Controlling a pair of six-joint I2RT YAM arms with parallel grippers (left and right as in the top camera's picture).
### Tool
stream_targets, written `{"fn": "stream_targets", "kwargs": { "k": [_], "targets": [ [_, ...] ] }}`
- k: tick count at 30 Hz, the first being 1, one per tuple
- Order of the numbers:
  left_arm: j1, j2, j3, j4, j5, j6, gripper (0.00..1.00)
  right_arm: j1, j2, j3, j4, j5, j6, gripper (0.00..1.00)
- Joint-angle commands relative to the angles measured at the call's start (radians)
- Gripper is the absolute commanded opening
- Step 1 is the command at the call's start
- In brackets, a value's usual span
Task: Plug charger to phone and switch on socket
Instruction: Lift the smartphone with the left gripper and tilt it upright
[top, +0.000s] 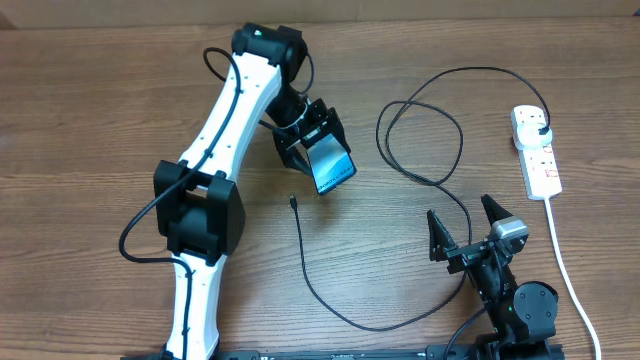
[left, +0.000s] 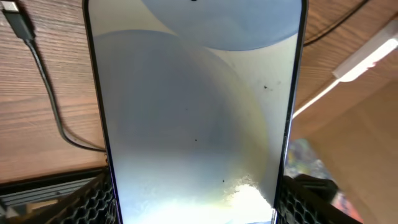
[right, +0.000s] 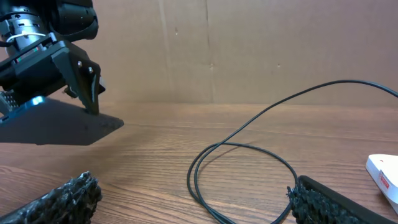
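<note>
Left hand (top: 315, 140): clamped on the phone (top: 334, 166) by its long edges, upper centre of the overhead view; the wrist view shows the padded fingers (left: 93, 199) against both sides.
Phone: held tilted, lit screen up; in the right wrist view its dark underside (right: 56, 127) seems clear of the surface (top: 100, 120) — contact cannot be ruled out.
Right hand (top: 465, 228): jaws spread wide, nothing between them, lower right of the overhead view.
Charger (top: 303, 255): thin black cable lying on the surface, sweeping across the lower centre and looping at upper right.
Connector (top: 292, 203): free end, lying just below the phone, apart from it.
Socket (top: 540, 165): white strip at far right — holds the charger's white plug (top: 541, 128) in its upper outlet.
White cord (top: 570, 270): runs from the socket's lower end towards the bottom right corner.
</note>
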Motion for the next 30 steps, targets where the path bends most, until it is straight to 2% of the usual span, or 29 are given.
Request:
{"fn": "stream_targets", "kwargs": {
  "k": [1, 10, 17, 30],
  "targets": [
    [0.027, -0.010, 0.013, -0.004, 0.080, 0.000, 0.04, -0.006, -0.010, -0.011, 0.003, 0.006, 0.006, 1.00],
    [0.043, -0.010, 0.012, -0.004, 0.074, 0.103, 0.04, -0.006, -0.010, -0.011, 0.003, 0.006, 0.006, 1.00],
    [0.055, -0.010, -0.011, -0.004, 0.044, 0.104, 0.04, -0.006, -0.010, -0.011, 0.003, 0.006, 0.006, 1.00],
    [0.111, -0.010, -0.225, -0.004, 0.093, 0.111, 0.04, -0.006, -0.010, -0.011, 0.003, 0.006, 0.006, 1.00]
  ]
}}
